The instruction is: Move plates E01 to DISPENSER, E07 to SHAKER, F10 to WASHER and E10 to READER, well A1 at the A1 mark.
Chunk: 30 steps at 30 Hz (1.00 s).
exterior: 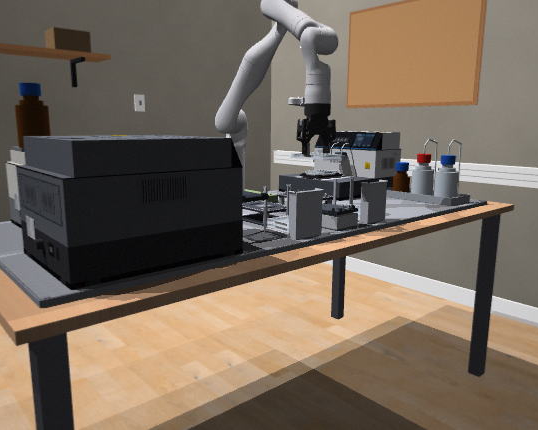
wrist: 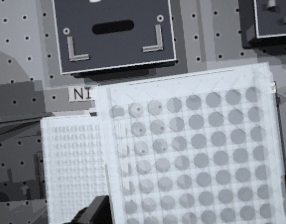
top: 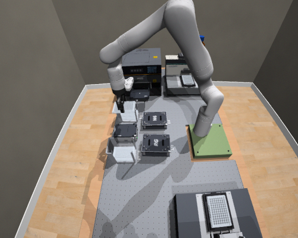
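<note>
My gripper [top: 121, 106] hangs over the left row of stations, just beyond the IN rack [top: 127, 114], and also shows in the side view [exterior: 314, 146]. Its fingers stand wide across a clear well plate [wrist: 194, 155] with large round wells and hold it above the deck. I cannot read the plate's label. A fine-welled plate [wrist: 69, 165] lies low inside IN. The SHAKER [top: 125, 130] top looks dark and bare. The READER [top: 141, 66] tray [top: 140, 94] stands out, dark. One plate sits on the WASHER [top: 188, 79] and one on the DISPENSER [top: 218, 211].
Nests N6 [top: 154, 119] and RG [top: 155, 143] stand empty to the right of the racks. The DONE rack [top: 123, 153] holds a white plate. The arm's green base [top: 210, 142] is at mid right. Bottles [exterior: 433, 175] stand at the far table end.
</note>
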Each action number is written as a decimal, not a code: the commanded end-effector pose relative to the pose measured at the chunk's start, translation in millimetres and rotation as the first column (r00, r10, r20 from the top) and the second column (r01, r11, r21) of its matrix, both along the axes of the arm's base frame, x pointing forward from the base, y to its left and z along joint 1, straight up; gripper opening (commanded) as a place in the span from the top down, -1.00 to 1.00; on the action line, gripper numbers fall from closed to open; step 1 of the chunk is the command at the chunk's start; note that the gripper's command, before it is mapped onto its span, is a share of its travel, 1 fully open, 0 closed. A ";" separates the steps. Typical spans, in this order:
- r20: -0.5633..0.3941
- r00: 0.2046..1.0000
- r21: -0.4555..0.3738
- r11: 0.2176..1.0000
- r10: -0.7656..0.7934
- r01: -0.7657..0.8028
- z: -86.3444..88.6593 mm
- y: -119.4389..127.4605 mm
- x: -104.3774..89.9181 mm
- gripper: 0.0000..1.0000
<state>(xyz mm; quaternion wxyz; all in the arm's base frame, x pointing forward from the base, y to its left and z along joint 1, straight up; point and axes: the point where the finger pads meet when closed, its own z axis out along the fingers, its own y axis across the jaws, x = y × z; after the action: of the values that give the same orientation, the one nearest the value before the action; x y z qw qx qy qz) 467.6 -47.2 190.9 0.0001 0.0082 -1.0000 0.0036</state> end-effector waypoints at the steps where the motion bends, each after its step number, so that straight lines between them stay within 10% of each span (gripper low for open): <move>1: 0.002 1.000 0.000 1.000 -0.009 0.009 0.8 -8.4 -1.9 -0.88; 30: 0.002 1.000 0.000 1.000 -0.017 0.017 1.3 -88.8 -23.9 -0.88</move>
<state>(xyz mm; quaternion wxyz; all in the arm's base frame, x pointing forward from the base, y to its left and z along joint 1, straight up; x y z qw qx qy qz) 443.2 -135.8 191.7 -0.0002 -0.0009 -1.0000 0.0038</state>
